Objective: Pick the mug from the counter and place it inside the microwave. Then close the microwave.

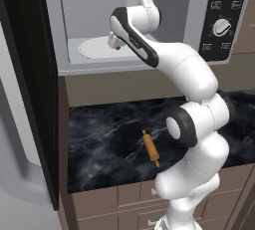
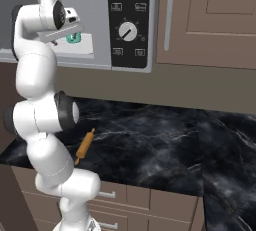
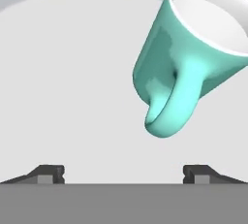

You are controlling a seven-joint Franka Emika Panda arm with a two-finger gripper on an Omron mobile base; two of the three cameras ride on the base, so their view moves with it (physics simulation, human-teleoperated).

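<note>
The teal mug (image 3: 189,68) with its white rim stands on the white turntable plate (image 3: 72,97) inside the microwave (image 1: 89,5). In the hand view it sits to the upper right, handle toward the camera. My gripper (image 3: 123,172) is open, its fingertips (image 3: 48,172) spread wide and apart from the mug, nothing between them. In the base views the hand (image 1: 115,42) reaches into the microwave cavity, and a bit of the mug (image 2: 74,38) shows beside it. The microwave door (image 1: 30,74) stands open at the left.
An orange rolling pin (image 1: 150,147) lies on the black marble counter (image 1: 109,139) below the microwave. The control panel (image 2: 127,20) with a dial is right of the cavity. Brown wall cabinets (image 2: 210,20) are further right, and drawers (image 2: 150,197) sit under the counter.
</note>
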